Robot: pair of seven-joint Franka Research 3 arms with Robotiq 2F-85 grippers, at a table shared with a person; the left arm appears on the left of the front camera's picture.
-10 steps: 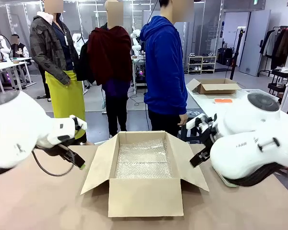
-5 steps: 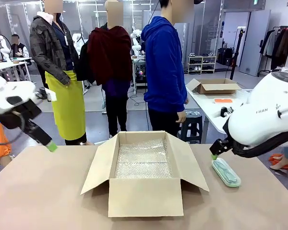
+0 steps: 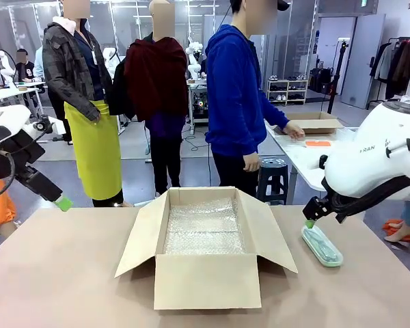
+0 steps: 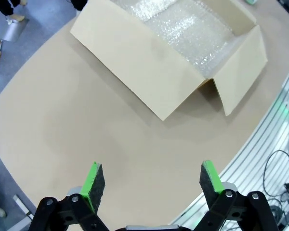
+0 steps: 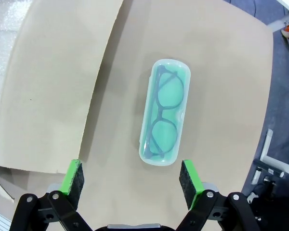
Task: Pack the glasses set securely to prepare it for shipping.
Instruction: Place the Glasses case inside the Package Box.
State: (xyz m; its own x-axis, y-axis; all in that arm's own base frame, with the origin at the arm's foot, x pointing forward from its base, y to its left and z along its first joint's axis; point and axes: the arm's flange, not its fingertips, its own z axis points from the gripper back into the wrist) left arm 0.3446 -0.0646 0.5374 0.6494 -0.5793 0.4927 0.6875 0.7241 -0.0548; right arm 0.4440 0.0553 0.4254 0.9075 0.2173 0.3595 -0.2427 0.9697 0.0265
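One mint case flat on table, just right of open box, unmoved. Right gripper above it, fingers apart. Left gripper, also spread, drifted slightly outward. Person now reaching sideways.

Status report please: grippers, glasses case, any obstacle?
Left gripper open, above table. Right gripper open, above mint green case. Case beside box flap. Nothing between.

Only lettering I'm making out is a partial brand, "RAN", showing on the white casing of the right arm. Nothing else is reading clearly.
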